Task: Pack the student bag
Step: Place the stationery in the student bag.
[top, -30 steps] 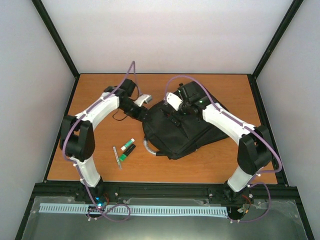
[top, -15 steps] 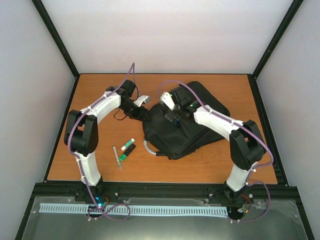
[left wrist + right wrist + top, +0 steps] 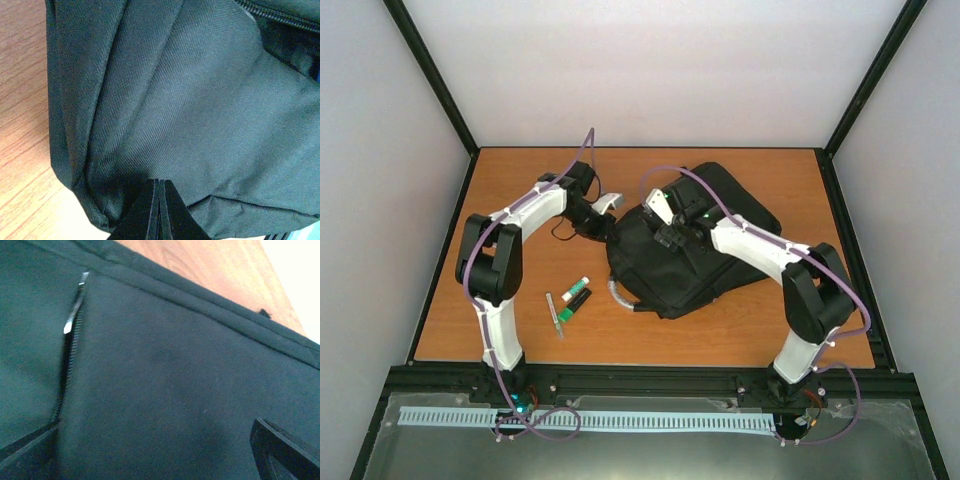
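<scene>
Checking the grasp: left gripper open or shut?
Shut: the left gripper shows no gap between fingers, at the student bag; pinch cannot tell.

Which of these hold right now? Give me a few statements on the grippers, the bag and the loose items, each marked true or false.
1. The left gripper is shut, its tips against the fabric at the edge of the student bag. True.
2. The right gripper is clamped shut. False: its jaws stand wide open over the bag.
3. The loose writing items are already inside the bag. False: the green marker and the pen lie on the table, left of the bag.
4. The right wrist view shows a metal zipper pull on the bag. True.
</scene>
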`<state>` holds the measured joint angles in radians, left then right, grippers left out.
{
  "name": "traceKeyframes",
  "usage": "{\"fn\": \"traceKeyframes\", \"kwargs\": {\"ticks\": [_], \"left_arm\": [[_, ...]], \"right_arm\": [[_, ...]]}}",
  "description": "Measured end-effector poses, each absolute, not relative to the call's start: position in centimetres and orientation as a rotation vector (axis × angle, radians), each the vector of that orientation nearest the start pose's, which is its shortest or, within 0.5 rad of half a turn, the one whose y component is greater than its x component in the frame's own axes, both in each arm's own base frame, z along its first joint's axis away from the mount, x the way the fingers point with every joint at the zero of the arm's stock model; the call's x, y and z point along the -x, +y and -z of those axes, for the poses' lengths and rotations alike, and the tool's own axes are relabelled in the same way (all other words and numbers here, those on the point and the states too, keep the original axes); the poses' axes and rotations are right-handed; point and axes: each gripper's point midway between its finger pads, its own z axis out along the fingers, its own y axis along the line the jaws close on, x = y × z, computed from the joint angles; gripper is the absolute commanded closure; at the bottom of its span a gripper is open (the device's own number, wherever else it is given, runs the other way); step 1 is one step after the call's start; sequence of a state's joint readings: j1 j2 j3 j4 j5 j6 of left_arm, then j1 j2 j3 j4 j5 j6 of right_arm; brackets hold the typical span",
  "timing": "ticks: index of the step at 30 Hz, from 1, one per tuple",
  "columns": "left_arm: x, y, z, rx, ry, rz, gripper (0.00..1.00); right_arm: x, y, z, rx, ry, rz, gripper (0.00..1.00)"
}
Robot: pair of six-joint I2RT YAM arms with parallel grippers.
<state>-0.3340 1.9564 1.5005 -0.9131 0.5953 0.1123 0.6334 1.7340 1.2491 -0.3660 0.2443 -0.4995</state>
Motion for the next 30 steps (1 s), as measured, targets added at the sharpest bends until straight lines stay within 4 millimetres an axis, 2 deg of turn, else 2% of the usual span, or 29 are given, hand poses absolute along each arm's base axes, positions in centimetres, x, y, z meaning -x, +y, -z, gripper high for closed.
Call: {"fn": "traceKeyframes", "kwargs": {"ticks": [3, 9, 16, 17, 20, 22, 23, 26, 30], "left_arm": [[-35.3, -22.4, -9.7, -0.727, 2.772, 0.907, 0.99], [-34.9, -22.4, -11.9, -0.76, 2.705, 0.907, 0.99], [-34.7, -22.5, -12.8, -0.794, 2.671, 0.913, 0.99], [-34.7, -22.5, -12.8, -0.798, 2.669, 0.914, 0.96], [-34.7, -22.5, -12.8, -0.802, 2.668, 0.904, 0.51], [-34.8, -22.2, -12.6, -0.796, 2.679, 0.876, 0.35], [-34.9, -22.1, -12.5, -0.79, 2.686, 0.861, 0.33], [-35.1, -21.7, -12.1, -0.759, 2.711, 0.819, 0.35], [-35.4, -21.8, -11.3, -0.733, 2.741, 0.819, 0.5]], "right_arm": [[-38.4, 24.5, -13.7, 1.26, 2.087, 0.141, 0.02], [-34.8, 24.7, -15.2, 1.344, 2.052, -0.009, 0.01], [-33.8, 23.3, -12.9, 1.377, 2.098, 0.045, 0.01], [-33.9, 23.1, -12.8, 1.371, 2.101, 0.06, 0.01], [-34.7, 22.8, -13.0, 1.341, 2.095, 0.094, 0.02], [-35.2, 22.6, -13.0, 1.318, 2.097, 0.115, 0.03], [-35.4, 22.5, -13.0, 1.304, 2.099, 0.125, 0.05], [-36.5, 22.0, -13.2, 1.232, 2.111, 0.161, 0.1], [-37.5, 20.7, -13.3, 1.135, 2.15, 0.18, 0.14]]}}
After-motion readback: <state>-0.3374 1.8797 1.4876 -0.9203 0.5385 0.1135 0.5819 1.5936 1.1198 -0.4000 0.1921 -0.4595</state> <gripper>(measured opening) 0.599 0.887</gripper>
